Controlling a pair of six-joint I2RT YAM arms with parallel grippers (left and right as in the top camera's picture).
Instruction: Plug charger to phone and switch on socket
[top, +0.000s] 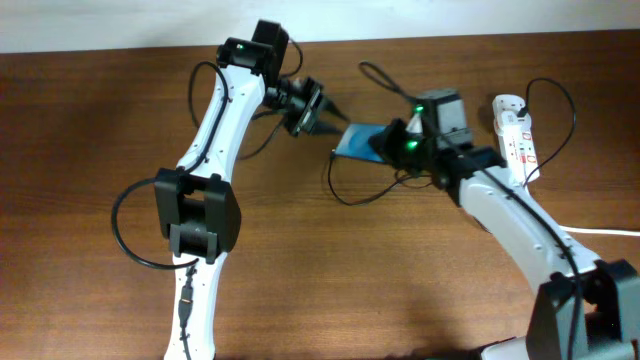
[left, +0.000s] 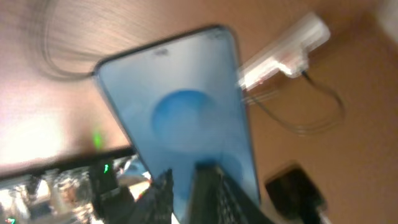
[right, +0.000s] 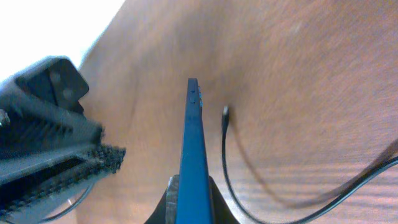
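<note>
Blue glass fills my left wrist view: the phone (top: 358, 142) sits mid-table toward the far side, clenched across its thin body by the right gripper (right: 189, 191). I judge this steadies it and leaves an end exposed for the left gripper to take. The left gripper (left: 183, 186) hovers at the phone's far-left end, fingers slightly parted with nothing between them. The charger (right: 224, 134) lies loose on the wooden table (top: 100, 150) close beside the phone, its tip free. The socket (top: 516, 135) sits far right, well apart. I can read no lettering anywhere; any print is blurred or too small.
</note>
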